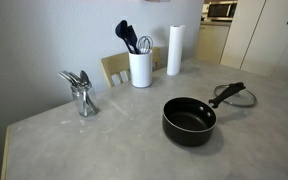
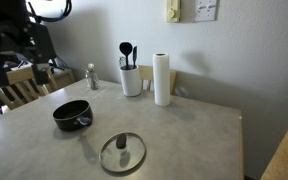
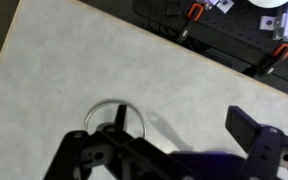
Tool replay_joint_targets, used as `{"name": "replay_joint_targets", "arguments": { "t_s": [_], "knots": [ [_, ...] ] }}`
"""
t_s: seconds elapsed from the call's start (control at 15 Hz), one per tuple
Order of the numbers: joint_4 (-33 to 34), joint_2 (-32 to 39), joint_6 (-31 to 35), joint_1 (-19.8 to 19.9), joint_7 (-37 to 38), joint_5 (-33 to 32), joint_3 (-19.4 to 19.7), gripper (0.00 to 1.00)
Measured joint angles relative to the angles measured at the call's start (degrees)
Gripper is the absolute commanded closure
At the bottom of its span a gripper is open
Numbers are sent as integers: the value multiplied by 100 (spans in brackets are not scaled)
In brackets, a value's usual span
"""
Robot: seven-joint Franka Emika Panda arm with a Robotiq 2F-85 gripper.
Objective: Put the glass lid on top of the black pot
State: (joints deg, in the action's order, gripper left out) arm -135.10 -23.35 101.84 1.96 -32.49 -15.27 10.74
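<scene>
The black pot sits on the grey table, its long handle pointing toward the glass lid, which lies flat beside the handle's tip. Both show in the exterior views, with the pot apart from the lid, which is well in from the front edge. In the wrist view my gripper is open and empty, well above the table. The lid's rim shows partly behind one finger. The pot is partly in the wrist view.
A white utensil holder with dark utensils and a paper towel roll stand at the table's back. A metal utensil bunch stands at one side. A wooden chair is beyond the table. The wall is close behind.
</scene>
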Motion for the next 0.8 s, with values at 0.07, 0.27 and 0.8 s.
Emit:
{"name": "replay_joint_targets", "arguments": {
  "t_s": [0.07,0.27,0.8],
  "knots": [
    [-2,84,277,-9,-295,-5,61,0],
    [-2,248,606,-13,-639,-5,163,0],
    [-43,637,1051,38,-477,-3,196,0]
  ]
}}
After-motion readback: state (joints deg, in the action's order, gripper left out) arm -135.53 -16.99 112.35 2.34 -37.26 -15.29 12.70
